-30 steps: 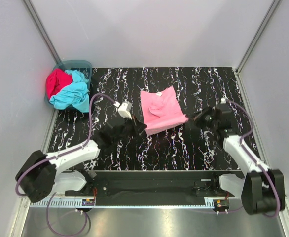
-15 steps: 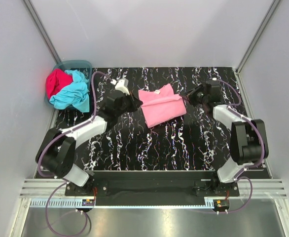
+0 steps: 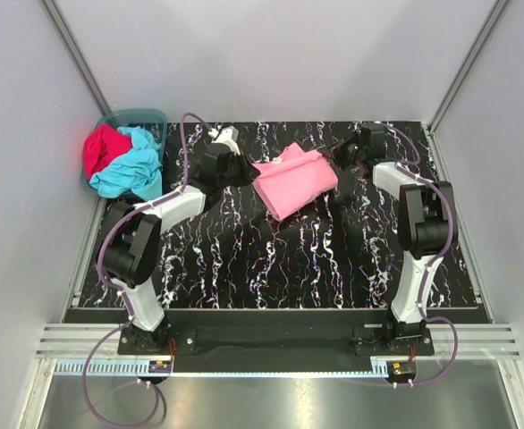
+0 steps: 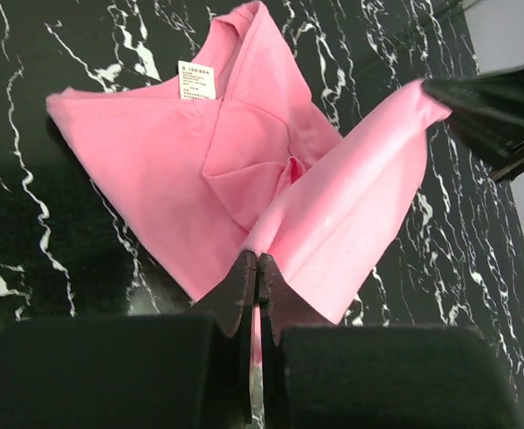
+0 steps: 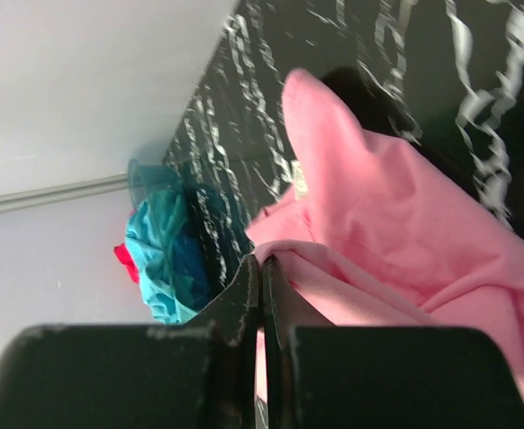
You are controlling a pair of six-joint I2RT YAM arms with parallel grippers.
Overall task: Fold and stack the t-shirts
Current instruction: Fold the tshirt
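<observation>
The pink t-shirt [image 3: 293, 181] lies partly folded at the back middle of the black marbled table, its white neck label [image 4: 197, 79] showing. My left gripper [image 3: 244, 170] is shut on the shirt's left corner [image 4: 271, 241]. My right gripper [image 3: 335, 159] is shut on its right corner [image 5: 284, 252]. Both corners are lifted and stretched over the shirt. The turquoise t-shirt [image 3: 135, 170] and the red t-shirt [image 3: 101, 147] are bunched in the teal basket [image 3: 146, 116] at the far left.
Grey walls enclose the table on three sides. The basket [image 5: 146, 179] stands in the back left corner. Both arms reach far back across the table [image 3: 289, 259].
Both grippers have carried the pink shirt's near edge toward the back of the table, folding it over itself. The arms are now stretched out much further.
</observation>
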